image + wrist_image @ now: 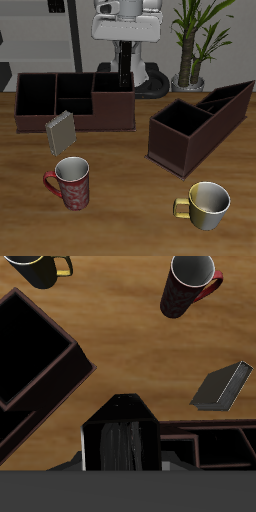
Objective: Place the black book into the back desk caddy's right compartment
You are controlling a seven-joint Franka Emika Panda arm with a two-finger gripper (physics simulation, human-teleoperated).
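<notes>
My gripper (123,62) is shut on the black book (123,80) and holds it upright over the back desk caddy (40,122), a long low dark brown box. The book hangs at the caddy's right compartment (113,102), its lower end about level with the rim. In the wrist view the black book (120,441) shows edge-on between my fingers, with the caddy's partitions (215,441) just beyond it. My fingertips are hidden by the book.
A grey book (60,133) stands just in front of the back caddy. A second brown caddy with a slanted end (178,150) stands beside it. A red mug (72,183) and a yellow-handled mug (207,203) stand nearer the table's front edge.
</notes>
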